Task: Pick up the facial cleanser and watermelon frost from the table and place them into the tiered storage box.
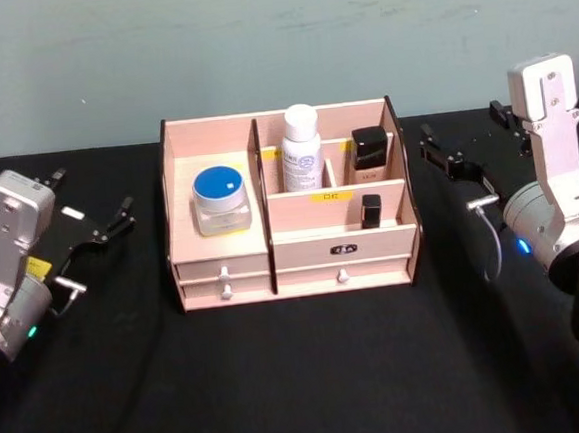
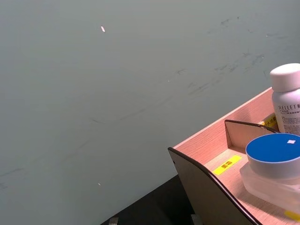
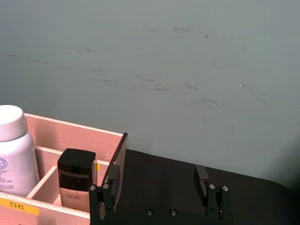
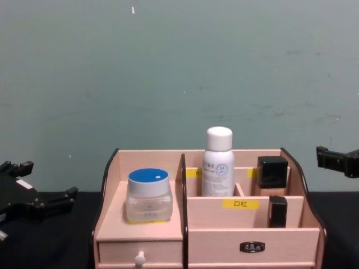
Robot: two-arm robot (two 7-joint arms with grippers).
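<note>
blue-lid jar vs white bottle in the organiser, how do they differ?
The jar is squat, clear-bodied with a blue lid; the white bottle is tall, slim, white-capped with printed text. The jar stands in the wide left compartment, the bottle in a rear compartment right of the divider. Both stand upright inside the tiered storage box.

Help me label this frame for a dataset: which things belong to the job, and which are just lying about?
Job:
- tiered storage box
- left hand and right hand, both open and empty

Already in the box, labels unreadable, role unclear:
- white bottle
- blue-lidded jar
- black-capped bottle
- small black item
</note>
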